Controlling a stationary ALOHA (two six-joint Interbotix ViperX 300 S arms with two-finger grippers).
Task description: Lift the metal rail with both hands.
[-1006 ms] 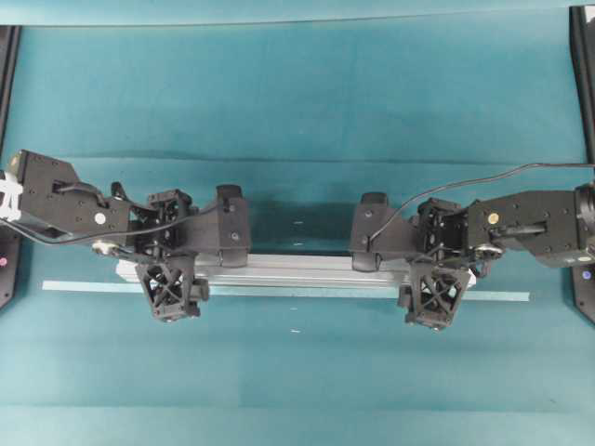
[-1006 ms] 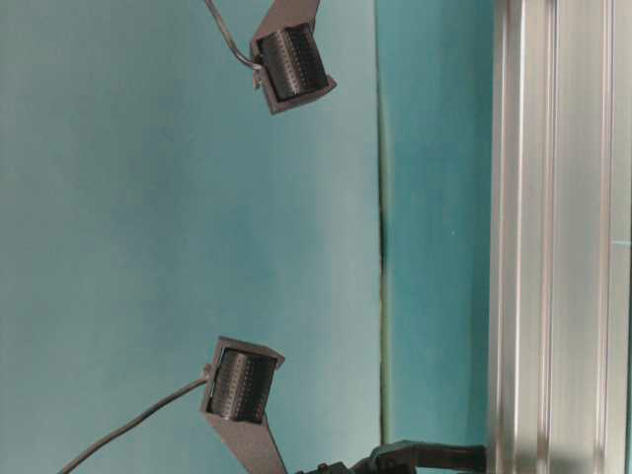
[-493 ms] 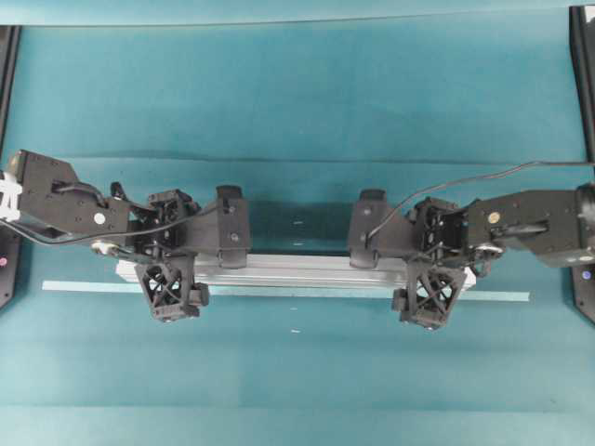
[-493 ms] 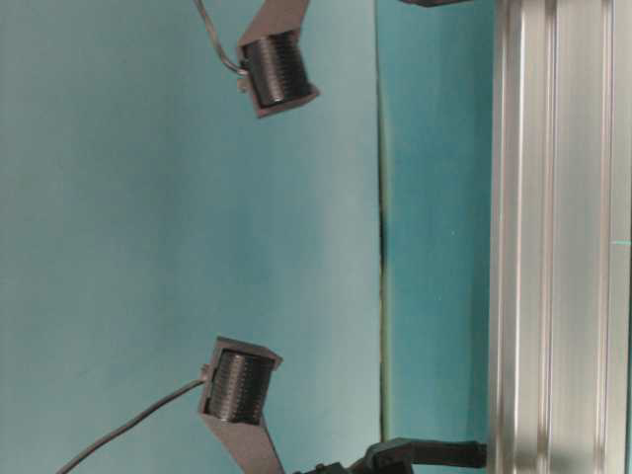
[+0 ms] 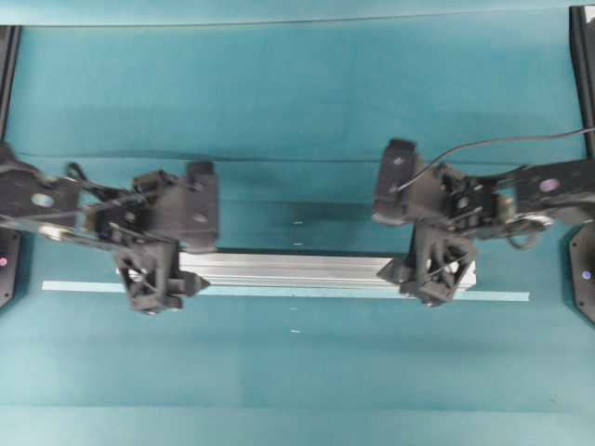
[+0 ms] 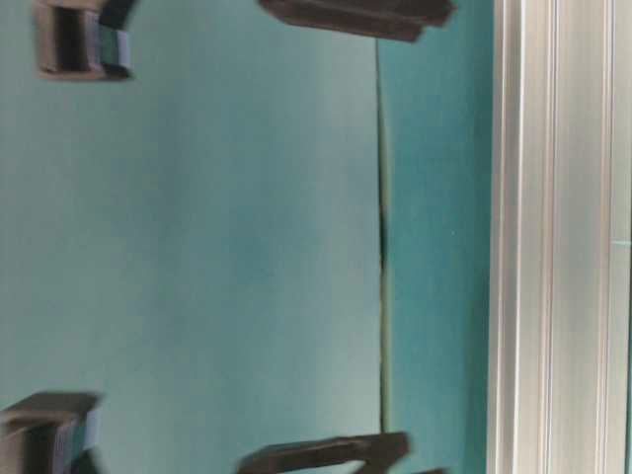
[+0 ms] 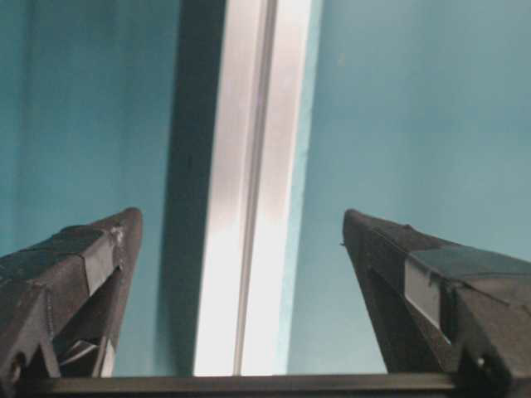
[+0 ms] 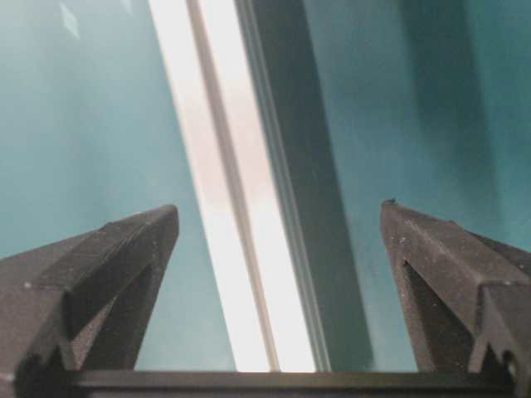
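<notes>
The metal rail (image 5: pixel 297 269) is a long silver grooved bar lying flat on the teal table. It also runs up the right side of the table-level view as the rail (image 6: pixel 553 237). My left gripper (image 5: pixel 198 257) hovers over the rail's left end and is open, with the rail (image 7: pixel 253 207) lying below the left gripper (image 7: pixel 241 217) and clear of both fingers. Over the right end, my right gripper (image 5: pixel 383 243) is likewise open. The rail (image 8: pixel 224 207) passes under the right gripper (image 8: pixel 279 207) untouched. Nothing is held.
A thin pale tape strip (image 5: pixel 502 296) lies along the rail's near side and reaches past both ends. Black frame posts stand at the table's left edge (image 5: pixel 7 74) and right edge (image 5: pixel 584 74). A fold (image 6: pixel 381 237) crosses the teal cover.
Both grippers have risen off the rail, the right one also moving slightly back. Their jaws have spread slightly wider. The rail has not moved.
</notes>
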